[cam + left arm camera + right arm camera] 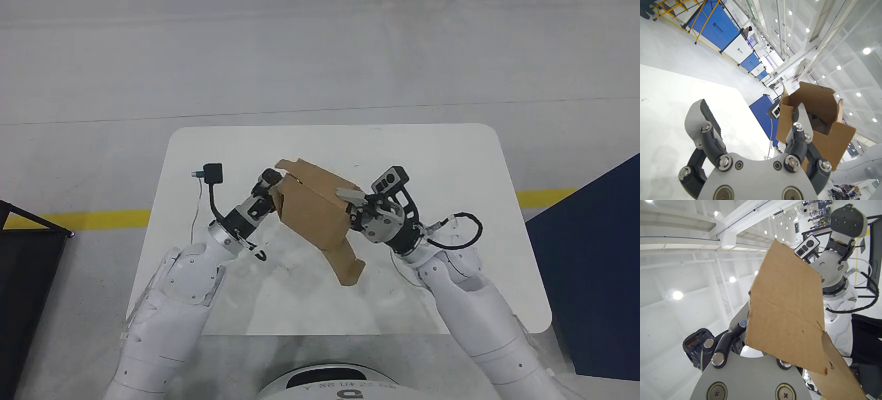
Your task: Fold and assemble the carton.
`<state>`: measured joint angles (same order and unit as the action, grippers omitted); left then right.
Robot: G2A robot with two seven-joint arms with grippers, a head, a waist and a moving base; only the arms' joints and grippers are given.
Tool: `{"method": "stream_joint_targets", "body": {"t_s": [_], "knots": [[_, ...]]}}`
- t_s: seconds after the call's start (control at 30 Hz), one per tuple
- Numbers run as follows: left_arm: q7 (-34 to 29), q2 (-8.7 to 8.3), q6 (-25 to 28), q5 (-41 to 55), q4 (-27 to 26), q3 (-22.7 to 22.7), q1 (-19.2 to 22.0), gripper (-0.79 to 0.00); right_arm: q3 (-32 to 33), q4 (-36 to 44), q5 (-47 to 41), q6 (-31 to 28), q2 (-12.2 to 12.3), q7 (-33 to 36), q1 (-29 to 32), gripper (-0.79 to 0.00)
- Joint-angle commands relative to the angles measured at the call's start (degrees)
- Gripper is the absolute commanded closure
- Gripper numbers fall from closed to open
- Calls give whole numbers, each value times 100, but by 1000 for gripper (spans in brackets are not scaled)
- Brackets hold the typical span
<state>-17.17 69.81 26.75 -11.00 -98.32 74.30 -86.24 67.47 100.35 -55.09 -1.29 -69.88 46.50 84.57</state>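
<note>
A brown carton [312, 212], partly folded with loose flaps, is held up above the middle of the white table [450, 160]. My right gripper [352, 200] sits on its right side, shut on a panel; in the right wrist view that carton panel [785, 309] hides the fingertips. My left gripper [270, 186] is at the carton's left side. In the left wrist view the left gripper [751, 106] stands wide open. One of its fingers [801, 117] lies against the carton's open end [819, 106], beside a flap [784, 121]. The other finger [705, 113] is out over the table.
The small black device [211, 172] with a thin cable to the left of the left gripper is my left wrist camera, held up off the table. A blue partition [600, 260] stands past the table's right side. A black frame [20, 235] stands off its left side.
</note>
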Motion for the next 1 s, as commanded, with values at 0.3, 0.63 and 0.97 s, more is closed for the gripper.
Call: {"method": "stream_joint_targets", "body": {"t_s": [0.3, 0.63, 0.97], "knots": [[-24, -14, 74, -68, -29, -5, -20, -785, -287, -138, -27, 21, -66, 41, -239, 0], [-71, -17, 168, -130, -131, -119, -42, -785, -369, -110, 49, 58, -85, 48, -280, 0], [92, -58, 199, 86, -215, 204, -241, -785, 1, -61, -170, -29, -41, 110, -27, 0]]}}
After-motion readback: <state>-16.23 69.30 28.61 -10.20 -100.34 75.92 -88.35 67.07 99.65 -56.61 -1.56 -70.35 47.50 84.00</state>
